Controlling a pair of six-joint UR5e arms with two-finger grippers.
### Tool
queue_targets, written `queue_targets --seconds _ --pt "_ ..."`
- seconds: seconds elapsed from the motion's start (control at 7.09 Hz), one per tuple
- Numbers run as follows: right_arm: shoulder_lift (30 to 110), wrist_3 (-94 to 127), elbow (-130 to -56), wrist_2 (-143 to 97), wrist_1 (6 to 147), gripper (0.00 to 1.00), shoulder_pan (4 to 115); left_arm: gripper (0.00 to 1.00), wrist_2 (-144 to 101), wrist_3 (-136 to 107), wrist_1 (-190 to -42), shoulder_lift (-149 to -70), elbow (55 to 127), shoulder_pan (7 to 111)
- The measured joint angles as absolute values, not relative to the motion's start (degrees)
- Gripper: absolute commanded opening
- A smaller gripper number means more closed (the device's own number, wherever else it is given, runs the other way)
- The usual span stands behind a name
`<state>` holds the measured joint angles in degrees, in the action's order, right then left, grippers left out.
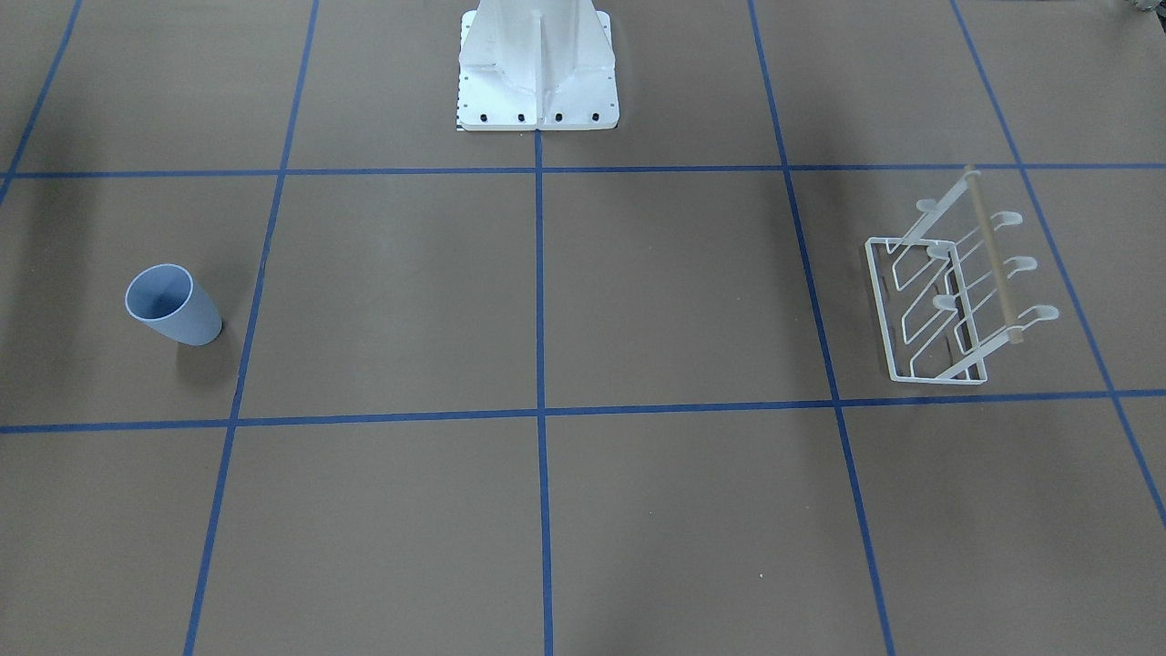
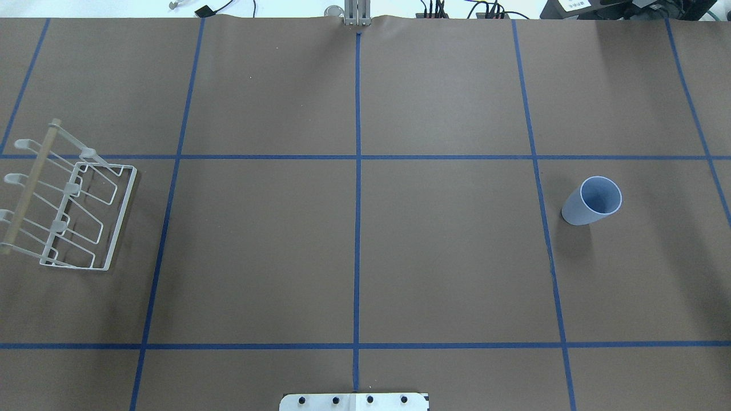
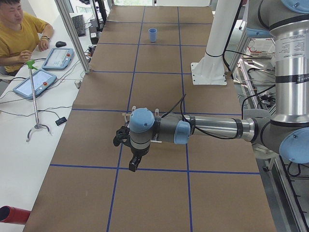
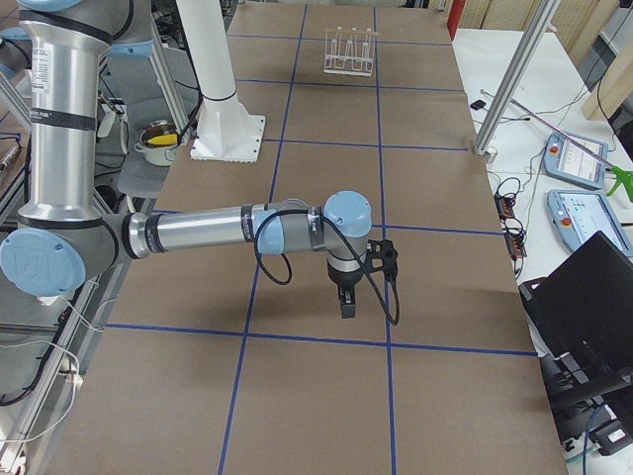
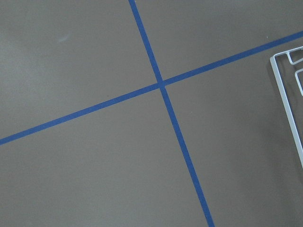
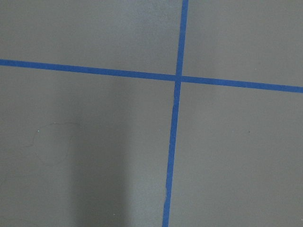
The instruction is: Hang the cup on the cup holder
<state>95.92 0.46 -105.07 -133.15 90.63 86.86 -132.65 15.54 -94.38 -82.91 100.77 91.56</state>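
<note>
The light blue cup (image 1: pixel 173 305) stands upright on the brown table, also in the overhead view (image 2: pixel 592 201) at the right and far off in the left side view (image 3: pixel 152 35). The white wire cup holder (image 1: pixel 956 292) stands at the other end (image 2: pixel 68 205), with nothing on its prongs. Its base frame edge shows in the left wrist view (image 5: pixel 286 104). My left gripper (image 3: pixel 133 164) hangs near the holder. My right gripper (image 4: pixel 346 307) points down over the table. Both show only in the side views, so I cannot tell whether they are open or shut.
The white robot pedestal (image 1: pixel 537 68) stands at the table's robot side. Blue tape lines (image 2: pixel 357 171) mark a grid. An operator (image 3: pixel 19 34) sits at a side desk with tablets (image 3: pixel 35 82). A laptop (image 4: pixel 584 307) and tablets (image 4: pixel 584 213) sit on the side desk.
</note>
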Motion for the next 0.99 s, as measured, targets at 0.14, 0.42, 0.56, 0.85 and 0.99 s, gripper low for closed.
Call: queue_targets --seconds 0.14,0.42,0.56,0.85,0.99 --pt "95.29 1.09 -105.21 -133.52 87.80 1.00 85.88 0.98 -132.60 15.50 -94.50 -83.14 101.01 91.54" --pt "94.80 2.74 -105.24 -136.18 81.64 1.00 83.18 0.98 -132.72 15.49 -94.69 -83.57 101.86 91.56" --pt "94.71 4.22 -105.25 -138.72 79.02 1.00 81.72 0.98 -132.79 15.53 -95.09 -84.62 102.15 91.54" --pt "94.62 12.89 -105.29 -142.02 71.55 1.00 76.93 0.98 -132.93 15.54 -96.24 -87.58 101.36 91.50" --pt "94.26 19.13 -105.37 -139.70 67.51 0.99 73.21 0.98 -133.07 15.73 -96.90 -87.36 101.23 91.50"
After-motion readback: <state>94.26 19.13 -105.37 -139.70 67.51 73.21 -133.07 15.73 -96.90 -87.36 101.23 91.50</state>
